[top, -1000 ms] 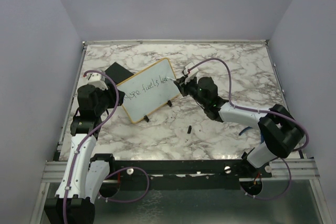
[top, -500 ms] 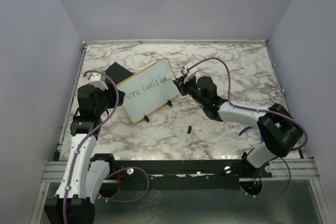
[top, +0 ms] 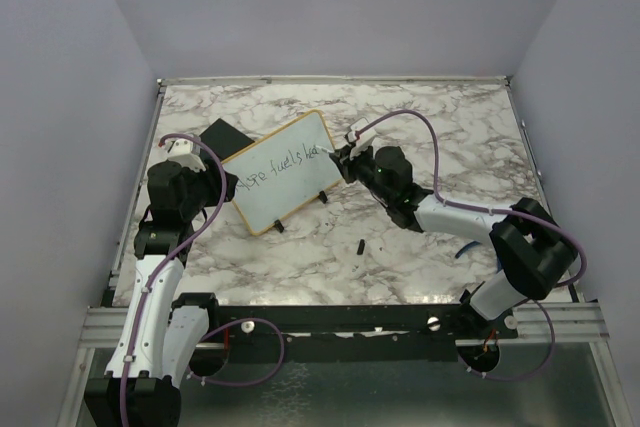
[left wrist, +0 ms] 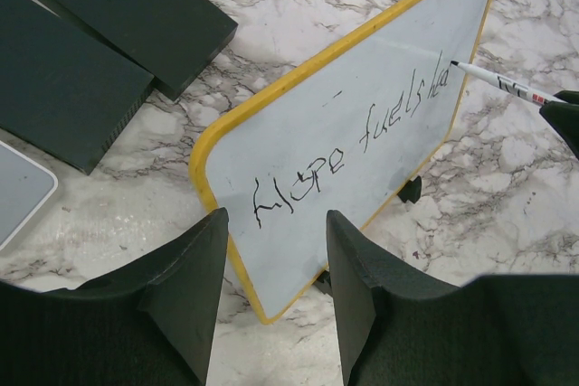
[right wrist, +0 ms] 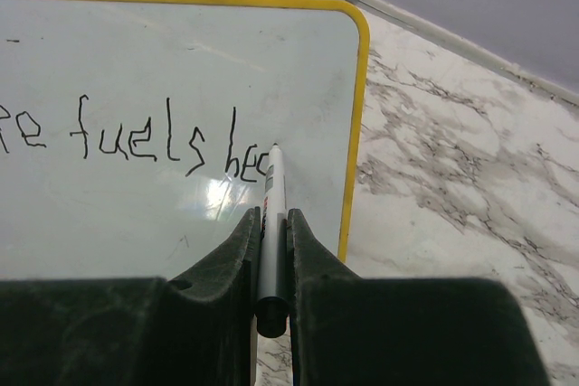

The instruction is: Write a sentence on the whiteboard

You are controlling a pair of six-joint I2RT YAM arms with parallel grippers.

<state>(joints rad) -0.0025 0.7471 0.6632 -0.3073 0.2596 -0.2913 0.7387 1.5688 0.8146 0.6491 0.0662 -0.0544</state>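
My right gripper (right wrist: 271, 250) reaches forward and left on its outstretched arm, fingers pinched together on a slim white marker pen (right wrist: 271, 223). My left gripper (left wrist: 276, 259) is raised on its bent arm, jaws parted.

The table (top: 420, 117) had a white marble top with grey veins, boxed in by plain pale lilac walls (top: 330, 7) on the left, far and right sides. A metal rail (top: 330, 319) ran along the near edge. Lighting was soft and even.
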